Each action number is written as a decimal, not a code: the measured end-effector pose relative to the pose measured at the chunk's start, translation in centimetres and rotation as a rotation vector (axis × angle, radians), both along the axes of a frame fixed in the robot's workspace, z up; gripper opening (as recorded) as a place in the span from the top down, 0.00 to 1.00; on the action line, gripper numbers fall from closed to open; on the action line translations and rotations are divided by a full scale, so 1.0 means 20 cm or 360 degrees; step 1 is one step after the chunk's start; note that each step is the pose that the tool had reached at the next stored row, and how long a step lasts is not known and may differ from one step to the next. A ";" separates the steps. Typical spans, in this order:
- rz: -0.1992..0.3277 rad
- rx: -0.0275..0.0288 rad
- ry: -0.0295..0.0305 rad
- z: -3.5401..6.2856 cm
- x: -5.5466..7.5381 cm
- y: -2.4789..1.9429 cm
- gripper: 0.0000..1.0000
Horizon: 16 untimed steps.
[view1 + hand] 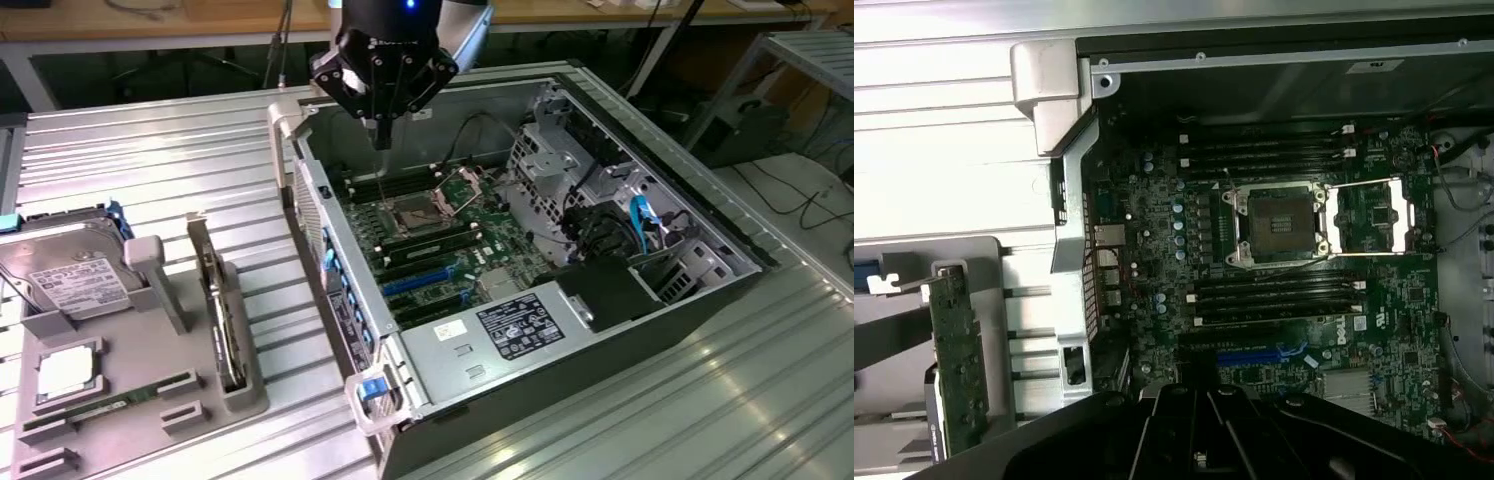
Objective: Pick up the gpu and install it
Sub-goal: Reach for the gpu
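The gpu point(224, 325) stands on edge in a slot of the grey holder point(247, 395) at the exterior view's left, apart from the arm. In the wrist view it appears as a thin green-backed card point(959, 375) beside the case wall. My gripper point(383, 135) hangs over the far end of the open computer case point(534, 300), above the motherboard point(1274, 290). Its fingers are shut together with nothing between them. The blue expansion slots point(420, 282) point(1254, 355) lie bare on the board.
A silver hard drive point(64, 280), a processor chip point(64, 372) and a green memory stick point(107, 408) rest in the holder. The processor socket point(1279, 225) is open. Drive cages and cables point(627, 230) occupy the case's right side. The ribbed metal table point(747, 400) surrounds everything.
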<state>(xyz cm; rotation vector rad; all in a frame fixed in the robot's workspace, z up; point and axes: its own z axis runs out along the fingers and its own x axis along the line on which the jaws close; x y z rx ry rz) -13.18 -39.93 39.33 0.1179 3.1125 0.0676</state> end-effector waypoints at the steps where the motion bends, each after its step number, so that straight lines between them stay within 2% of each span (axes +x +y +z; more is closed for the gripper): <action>1: 0.0000 0.00000 0.00000 0.000 0.00 0.000 0.89; 16: 0.0000 -0.00001 0.00000 0.000 -0.07 -0.003 0.89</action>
